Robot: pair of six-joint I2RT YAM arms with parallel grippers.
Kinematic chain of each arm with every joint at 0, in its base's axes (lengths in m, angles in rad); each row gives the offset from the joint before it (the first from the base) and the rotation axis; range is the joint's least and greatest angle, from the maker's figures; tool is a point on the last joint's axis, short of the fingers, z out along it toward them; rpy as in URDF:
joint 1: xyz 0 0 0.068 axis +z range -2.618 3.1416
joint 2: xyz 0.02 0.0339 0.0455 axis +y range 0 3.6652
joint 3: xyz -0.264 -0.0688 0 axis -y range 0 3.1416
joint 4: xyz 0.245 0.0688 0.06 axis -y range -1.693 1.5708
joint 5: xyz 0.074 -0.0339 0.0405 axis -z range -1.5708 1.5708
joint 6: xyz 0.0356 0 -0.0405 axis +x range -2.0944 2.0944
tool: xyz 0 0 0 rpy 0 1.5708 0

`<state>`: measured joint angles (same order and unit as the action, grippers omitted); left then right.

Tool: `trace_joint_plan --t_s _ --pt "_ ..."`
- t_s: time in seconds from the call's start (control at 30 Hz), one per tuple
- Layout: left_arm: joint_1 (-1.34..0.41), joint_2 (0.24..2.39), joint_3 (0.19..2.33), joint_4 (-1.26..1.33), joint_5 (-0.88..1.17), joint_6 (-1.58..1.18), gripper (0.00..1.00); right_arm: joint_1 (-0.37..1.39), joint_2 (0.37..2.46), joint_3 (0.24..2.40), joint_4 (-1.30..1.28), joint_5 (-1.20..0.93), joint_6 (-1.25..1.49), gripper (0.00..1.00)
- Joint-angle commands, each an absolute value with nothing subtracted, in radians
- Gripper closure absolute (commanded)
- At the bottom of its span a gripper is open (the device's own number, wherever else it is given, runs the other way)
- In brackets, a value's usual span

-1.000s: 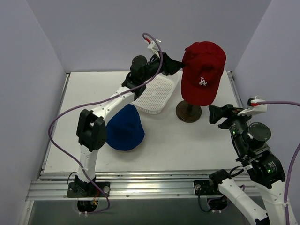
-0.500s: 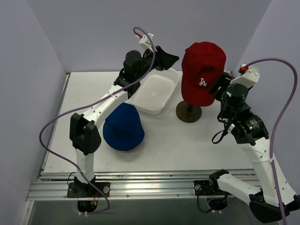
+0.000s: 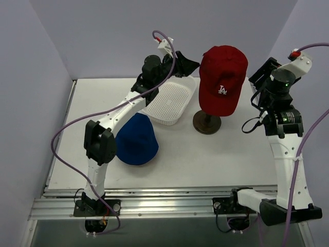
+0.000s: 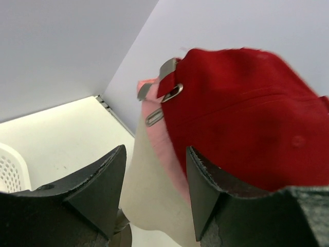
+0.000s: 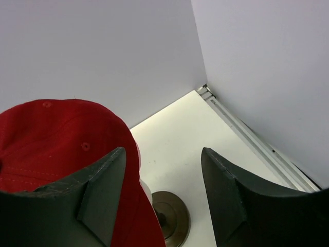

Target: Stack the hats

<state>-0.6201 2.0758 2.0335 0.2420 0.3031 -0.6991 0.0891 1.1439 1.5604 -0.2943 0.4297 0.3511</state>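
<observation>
cap (image 3: 222,77) on mannequin head (image 4: 149,193) | basket (image 3: 167,105) left | bucket hat (image 3: 136,140) before basket

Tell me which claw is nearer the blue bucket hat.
Left. The left claw hangs by the basket, behind the blue bucket hat; the right claw is farther, beyond the red cap.

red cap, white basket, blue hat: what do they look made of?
Red cap: woven fabric, matte, probably cotton twill; stitched seams and eyelets show, plus a shiny metal buckle on its back strap.
White basket: looks like rigid moulded plastic, regular grid of small holes, slight sheen.
Blue hat: soft matte cloth, slumped into a cone; weave too small to tell.
</observation>
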Motion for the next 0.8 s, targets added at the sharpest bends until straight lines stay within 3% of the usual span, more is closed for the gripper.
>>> trace_joint_plan --t_s 0.0,0.33,0.6,0.7,0.73,0.77 --pt "-0.634 2.124 2.089 0.244 0.31 -0.706 0.41 0.066 1.152 1.594 -0.275 0.33 0.364 0.44" --pt "-0.64 2.175 2.129 0.197 0.339 -0.663 0.42 0.061 1.109 1.554 -0.255 0.245 0.359 0.43" --pt "-0.598 1.97 1.956 0.028 0.204 -0.554 0.41 0.064 1.071 1.531 -0.253 0.046 0.35 0.4" --pt "-0.6 1.852 1.91 -0.127 0.114 -0.453 0.34 0.067 1.032 1.468 -0.229 -0.057 0.363 0.38" --pt "-0.601 1.821 1.886 -0.179 0.103 -0.43 0.14 0.069 1.026 1.454 -0.226 -0.078 0.365 0.37" --pt "-0.604 1.759 1.867 -0.201 0.094 -0.398 0.06 0.071 1.013 1.43 -0.224 -0.122 0.367 0.36"
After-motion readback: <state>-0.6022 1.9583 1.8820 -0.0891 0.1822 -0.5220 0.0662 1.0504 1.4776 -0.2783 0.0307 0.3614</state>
